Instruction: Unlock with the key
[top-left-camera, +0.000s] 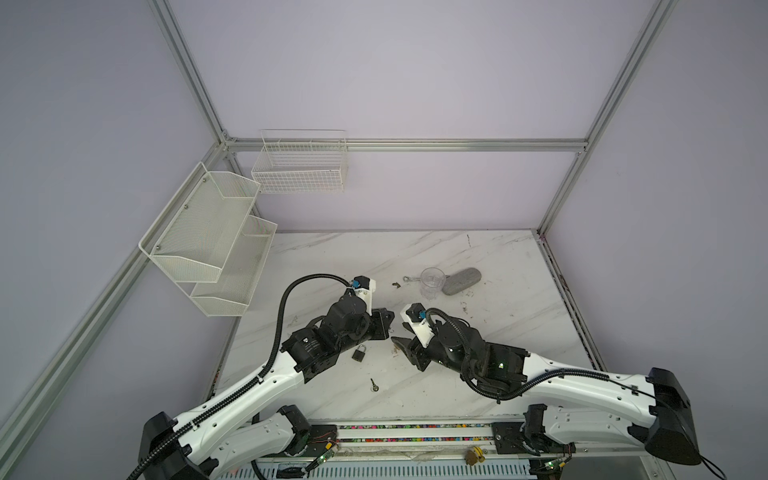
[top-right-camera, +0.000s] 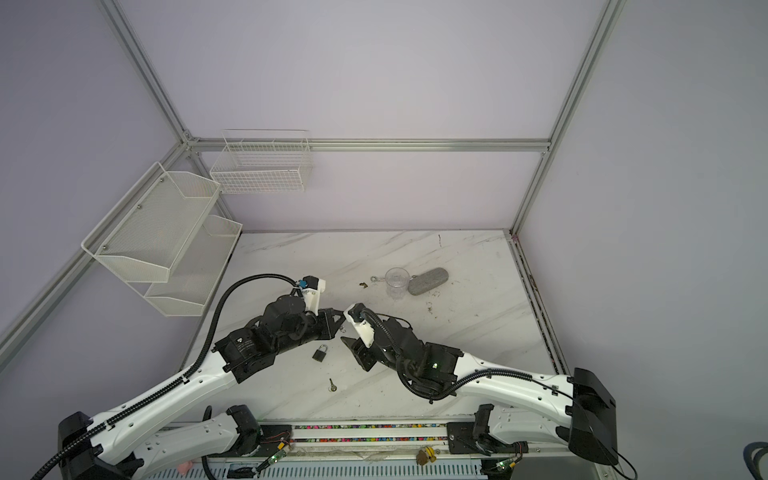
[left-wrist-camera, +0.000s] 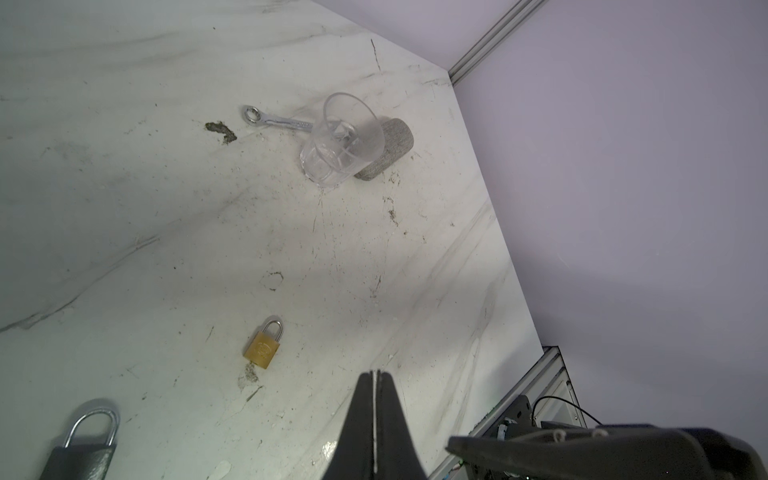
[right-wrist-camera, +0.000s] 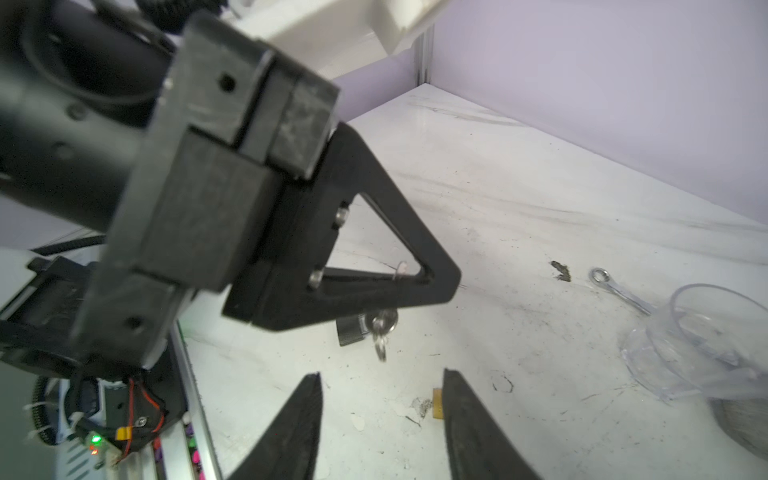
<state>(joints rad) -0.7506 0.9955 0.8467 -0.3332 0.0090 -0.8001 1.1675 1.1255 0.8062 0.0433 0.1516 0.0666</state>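
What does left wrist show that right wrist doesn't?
Only left wrist: the silver shackle of a dark padlock, and the left gripper end-on, jaws shut. Only right wrist: a key on a ring just under the left gripper's finger (held or not, can't tell), and the right gripper, jaws open. Both: wrench, clear cup, grey oblong pad, marble table, and brass padlock, whole in left wrist, a sliver in right wrist.

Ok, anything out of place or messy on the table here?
Yes: a dark clump of debris lies near the wrench, and grit speckles the table around the clear cup. Nothing looks broken.
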